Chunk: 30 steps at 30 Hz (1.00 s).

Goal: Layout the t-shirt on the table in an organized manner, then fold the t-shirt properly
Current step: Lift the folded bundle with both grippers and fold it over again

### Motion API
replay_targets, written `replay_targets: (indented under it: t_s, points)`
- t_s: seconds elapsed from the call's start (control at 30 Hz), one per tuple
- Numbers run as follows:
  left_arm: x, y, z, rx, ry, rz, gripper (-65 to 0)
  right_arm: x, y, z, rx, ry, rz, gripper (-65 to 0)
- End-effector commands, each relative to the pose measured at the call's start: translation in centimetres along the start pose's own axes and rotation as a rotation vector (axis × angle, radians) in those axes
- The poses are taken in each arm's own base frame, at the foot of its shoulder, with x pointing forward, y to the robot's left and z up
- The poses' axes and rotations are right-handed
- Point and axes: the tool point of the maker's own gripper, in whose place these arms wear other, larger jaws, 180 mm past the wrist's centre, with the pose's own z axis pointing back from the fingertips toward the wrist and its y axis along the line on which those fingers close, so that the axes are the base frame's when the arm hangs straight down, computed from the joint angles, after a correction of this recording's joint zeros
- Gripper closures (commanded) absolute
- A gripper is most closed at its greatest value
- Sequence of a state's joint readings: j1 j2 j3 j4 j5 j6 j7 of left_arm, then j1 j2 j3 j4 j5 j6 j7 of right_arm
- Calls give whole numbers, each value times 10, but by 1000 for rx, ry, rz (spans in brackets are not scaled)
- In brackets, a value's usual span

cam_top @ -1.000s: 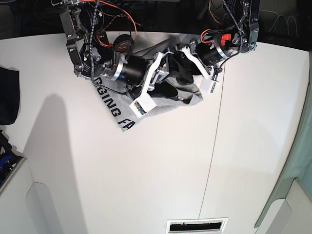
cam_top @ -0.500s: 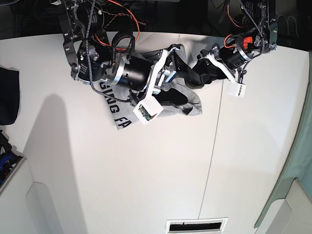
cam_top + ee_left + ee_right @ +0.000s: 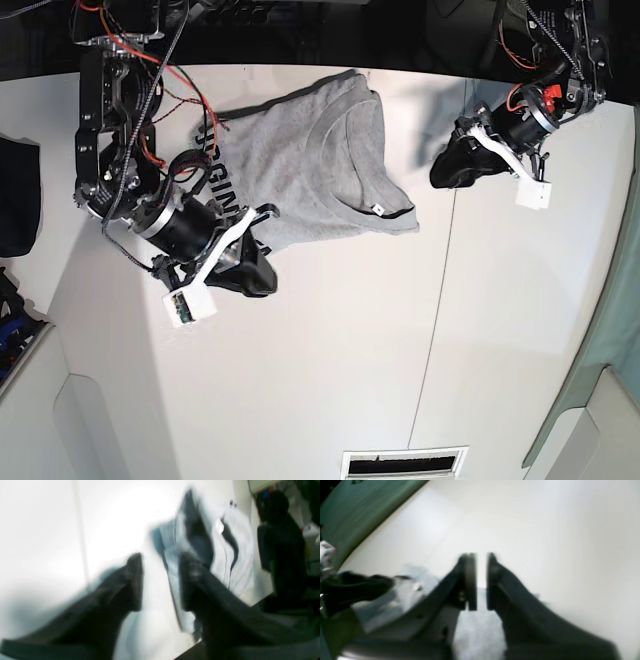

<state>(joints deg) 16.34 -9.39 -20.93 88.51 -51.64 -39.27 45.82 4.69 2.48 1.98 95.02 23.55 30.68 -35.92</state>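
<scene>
The grey t-shirt (image 3: 300, 170) lies spread on the white table (image 3: 350, 350) at the back centre, collar toward the right and black lettering along its left edge. My right gripper (image 3: 262, 283) sits at the shirt's near-left hem. In the right wrist view its jaws (image 3: 481, 560) are nearly together, tips over bare table, with grey cloth (image 3: 480, 630) under the fingers. I see nothing pinched at the tips. My left gripper (image 3: 445, 170) hovers right of the shirt by the table's seam. Its jaws (image 3: 161, 562) stand apart and empty, with the t-shirt (image 3: 232, 555) beyond them.
A dark cloth (image 3: 15, 195) lies at the table's left edge. A green curtain (image 3: 610, 330) hangs along the right side. A thin seam (image 3: 435, 330) runs front to back across the tabletop. A slotted vent (image 3: 400, 463) sits at the near edge.
Both arms have drawn apart from the bunched shirt, right gripper toward the near left, left gripper to the right. The shirt now lies flatter and wider. The right jaws have closed.
</scene>
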Motion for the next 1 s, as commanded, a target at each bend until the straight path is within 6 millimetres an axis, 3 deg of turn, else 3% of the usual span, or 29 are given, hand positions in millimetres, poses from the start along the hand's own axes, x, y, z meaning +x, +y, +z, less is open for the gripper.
replay_targets:
  t_s: [0.0, 0.07, 0.17, 0.33, 0.5, 0.63, 0.8, 0.97]
  points:
    - [16, -9, 3, -38, -38, -27, -124, 26, -2, -6, 17, -75, 1, 0]
    - [21, -23, 4, -82, -32, -46, -33, 29, -14, -22, 13, -63, -19, 0]
    - [22, -56, 0, -155, -14, -113, -13, 29, -32, -47, 13, -38, -64, 0]
    - [-19, -106, -21, -283, 125, -196, -13, 14, -49, -80, 17, 56, -142, 0]
    - [-49, -147, -36, -377, 186, -220, -13, -12, -39, -92, 50, 151, -138, 0]
    - [-66, -144, -52, -324, 199, -280, -13, -33, -23, -95, 80, 206, -111, 0]
    - [-87, -110, -68, -253, 284, -281, -13, -45, -16, -96, 88, 254, -54, 0]
    - [-66, -75, -84, -199, 308, -320, -13, -48, -19, -94, 82, 264, -50, 0]
